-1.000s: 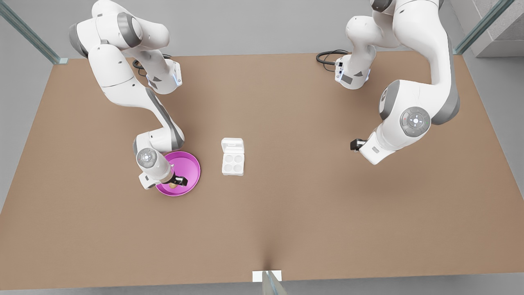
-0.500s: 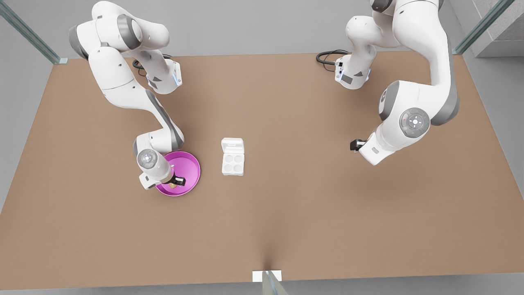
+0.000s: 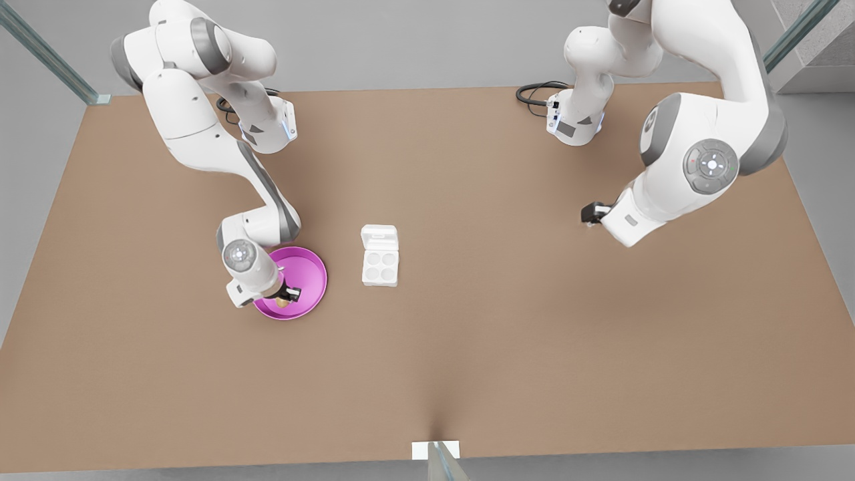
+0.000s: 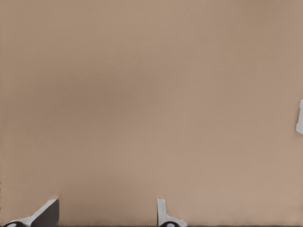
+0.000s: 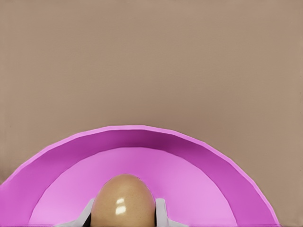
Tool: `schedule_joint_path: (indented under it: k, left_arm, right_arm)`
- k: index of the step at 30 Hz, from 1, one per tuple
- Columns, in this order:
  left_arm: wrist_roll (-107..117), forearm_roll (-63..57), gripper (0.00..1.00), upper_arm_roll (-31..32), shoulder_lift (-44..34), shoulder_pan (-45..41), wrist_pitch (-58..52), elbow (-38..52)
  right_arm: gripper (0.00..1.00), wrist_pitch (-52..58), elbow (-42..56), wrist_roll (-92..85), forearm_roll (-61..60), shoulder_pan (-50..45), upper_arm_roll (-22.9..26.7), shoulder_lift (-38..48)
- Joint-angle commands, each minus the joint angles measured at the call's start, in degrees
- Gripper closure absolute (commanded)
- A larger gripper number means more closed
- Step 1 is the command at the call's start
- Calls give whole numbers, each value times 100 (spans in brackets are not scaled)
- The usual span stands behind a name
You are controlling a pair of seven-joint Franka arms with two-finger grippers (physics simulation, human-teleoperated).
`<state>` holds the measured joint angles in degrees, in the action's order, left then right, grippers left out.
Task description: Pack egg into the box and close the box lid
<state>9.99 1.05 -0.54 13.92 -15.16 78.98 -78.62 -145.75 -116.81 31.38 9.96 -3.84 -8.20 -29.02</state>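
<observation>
Table point(image 3: 467, 347): brown, wide, carries everything.

Left gripper point(image 3: 589, 214): at the front view's right, high over bare table, well apart from the work. Since a second ago that arm has swung up and back, away from the centre. Fingers point(image 4: 163, 215) spread, holding nothing. Reads as waiting.

Plate point(image 3: 314, 267): pink, round, at the front view's left of the box.

Box point(image 3: 380, 265): white, four cups, all bare. Lid point(image 3: 379, 236) lies open, flat, on the far side of the base.

Right gripper point(image 3: 288, 295): down in the plate, barely shifted over the last second. In the right wrist view a finger point(image 5: 160, 213) sits on each side of the egg, apparently touching it; grasp looks made or nearly so.

Egg point(image 5: 124, 201): tan, on the plate, between those fingers.

Judgement: pick step; lift and carry to a cup not yet begun. Lid closing is left.
</observation>
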Motion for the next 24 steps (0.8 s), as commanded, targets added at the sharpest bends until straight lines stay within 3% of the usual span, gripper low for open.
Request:
schedule_joint_path:
  k: [1, 6, 9, 11, 18, 24]
  left_arm:
    - [126, 18, 0, 28, -3, -66, -463, 14]
    - [127, -8, 0, -7, -4, -145, -506, 110]
    - [188, 79, 0, -7, 559, -30, -15, 154]
    - [127, 44, 0, 10, 682, -30, 30, 154]
    - [109, 27, 0, 10, 638, -48, 3, 102]
    - [109, 27, 0, 10, 664, -57, 30, 101]
  right_arm:
    - [51, 486, 123, 43, -21, -55, -24, 80]
    - [51, 1576, 1398, 175, -495, -775, 11, -227]
    - [51, 1857, 1767, 307, -1242, -2217, 934, -368]
    - [51, 2094, 1750, 412, -1550, -2894, 1225, -298]
    - [50, 2130, 1179, 773, -1691, -3307, 1172, 98]
    - [50, 1954, 1135, 896, -1761, -3501, 1181, -60]
